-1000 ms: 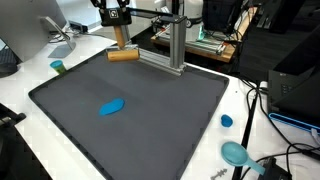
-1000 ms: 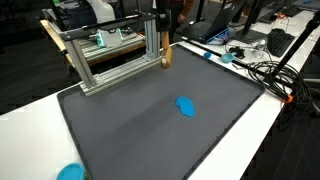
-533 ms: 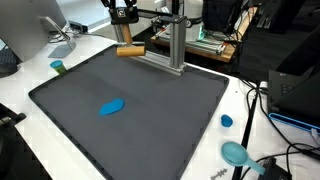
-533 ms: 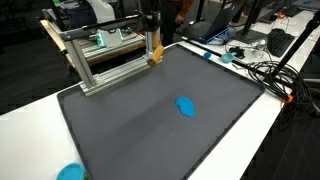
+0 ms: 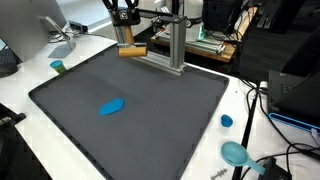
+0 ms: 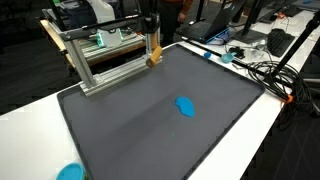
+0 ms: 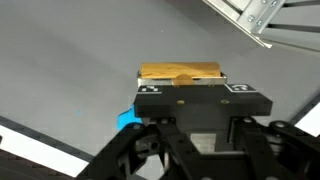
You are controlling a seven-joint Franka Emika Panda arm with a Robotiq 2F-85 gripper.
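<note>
Tool (image 5: 126,38) clamped on a tan wooden roller (image 5: 131,51), holding it by its handle; the wrist view shows the roller's cylinder crosswise beyond the fingers. Roller is lifted clear, above the far edge of the dark grey mat (image 5: 160,110) covering the white surface (image 5: 15,95), just beside the aluminium-profile frame (image 5: 175,45). Blue flattened oval piece (image 5: 112,106) lies on the mat, well apart, nearer its middle. Both exterior views agree.

No legible text, label, brand or number on anything in view.
</note>
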